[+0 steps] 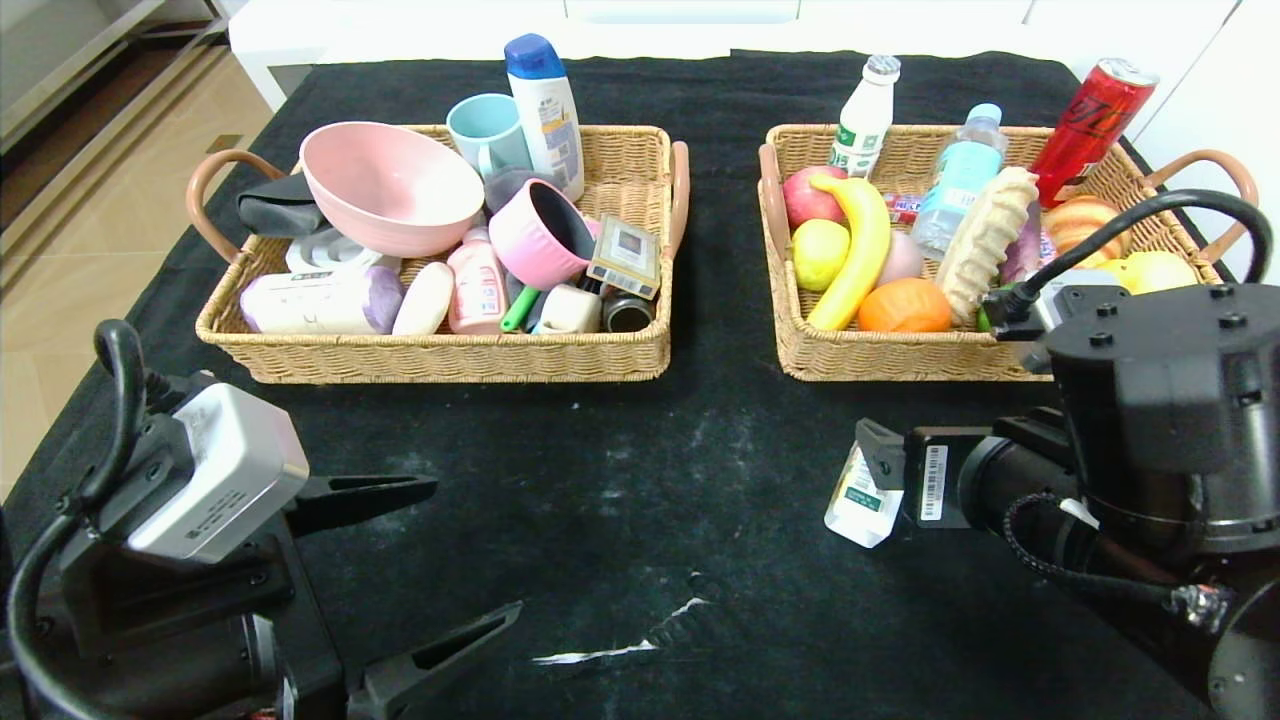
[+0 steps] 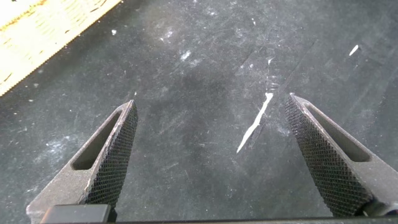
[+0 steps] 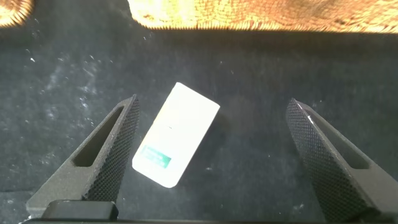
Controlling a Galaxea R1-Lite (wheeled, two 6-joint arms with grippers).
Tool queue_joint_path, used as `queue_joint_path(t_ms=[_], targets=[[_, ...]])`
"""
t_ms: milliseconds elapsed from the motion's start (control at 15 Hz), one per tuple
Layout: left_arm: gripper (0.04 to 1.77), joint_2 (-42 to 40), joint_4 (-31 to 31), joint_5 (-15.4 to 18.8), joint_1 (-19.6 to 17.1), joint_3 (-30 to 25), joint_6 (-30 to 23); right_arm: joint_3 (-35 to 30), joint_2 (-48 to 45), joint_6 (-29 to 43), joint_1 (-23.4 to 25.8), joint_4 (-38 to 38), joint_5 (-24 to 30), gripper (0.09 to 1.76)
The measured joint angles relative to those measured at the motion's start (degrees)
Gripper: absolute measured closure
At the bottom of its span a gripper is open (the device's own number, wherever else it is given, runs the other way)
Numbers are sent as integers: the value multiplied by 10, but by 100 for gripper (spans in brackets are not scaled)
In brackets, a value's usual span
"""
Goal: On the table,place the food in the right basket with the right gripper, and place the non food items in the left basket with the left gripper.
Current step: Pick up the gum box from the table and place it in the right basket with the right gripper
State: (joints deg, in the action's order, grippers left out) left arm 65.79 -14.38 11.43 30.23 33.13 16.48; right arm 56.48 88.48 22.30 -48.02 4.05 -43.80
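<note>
White box point(image 1: 858, 497) lies on table point(image 1: 620, 440), near side of right basket point(image 1: 900, 355); left basket point(image 1: 440, 355) far left.

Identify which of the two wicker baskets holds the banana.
The right basket, the one with fruit and drinks. The left basket holds bowls, bottles and toiletries instead.
</note>
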Motion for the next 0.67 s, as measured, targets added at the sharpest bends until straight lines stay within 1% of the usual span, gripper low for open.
queue_joint_path(t_ms=[200, 467, 667], targets=[[9, -4, 0, 0, 0, -2, 0, 54, 15, 57, 9, -96, 17, 14], [9, -4, 0, 0, 0, -2, 0, 139, 45, 158, 16, -221, 82, 14], [9, -3, 0, 0, 1, -3, 0, 203, 71, 205, 30, -301, 114, 14]])
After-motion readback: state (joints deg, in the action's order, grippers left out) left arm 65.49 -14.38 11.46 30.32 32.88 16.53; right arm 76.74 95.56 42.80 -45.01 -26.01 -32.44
